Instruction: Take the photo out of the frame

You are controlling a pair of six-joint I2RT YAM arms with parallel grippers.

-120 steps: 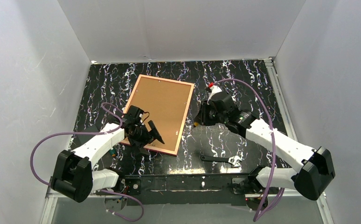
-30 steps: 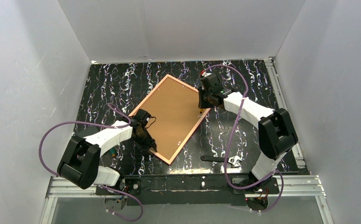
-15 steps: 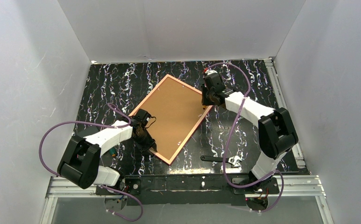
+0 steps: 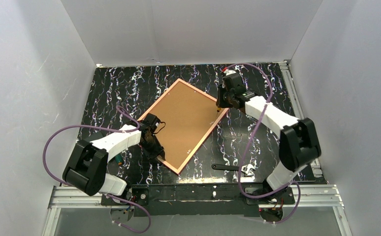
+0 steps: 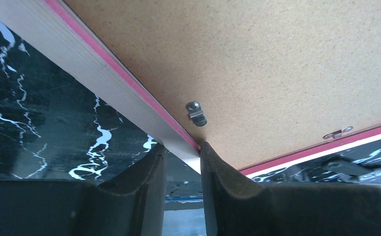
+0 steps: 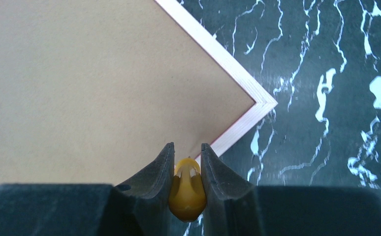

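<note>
Frame (image 4: 183,123) lies back-up; left gripper (image 5: 182,147) pinches its lower-left rail, right gripper (image 6: 186,147) clamps yellow pick (image 6: 187,191): pry right corner gently.

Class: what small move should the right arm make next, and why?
Probably ease the yellow tool held in the right gripper toward a metal tab: tabs pin the back panel in, while the left gripper clamps the frame.

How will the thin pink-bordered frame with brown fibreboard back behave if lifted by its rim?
Probably stiff: the pink-bordered frame shows straight edges. Likely light, being thin. It may swing, since the left gripper pinches one rim only.
</note>
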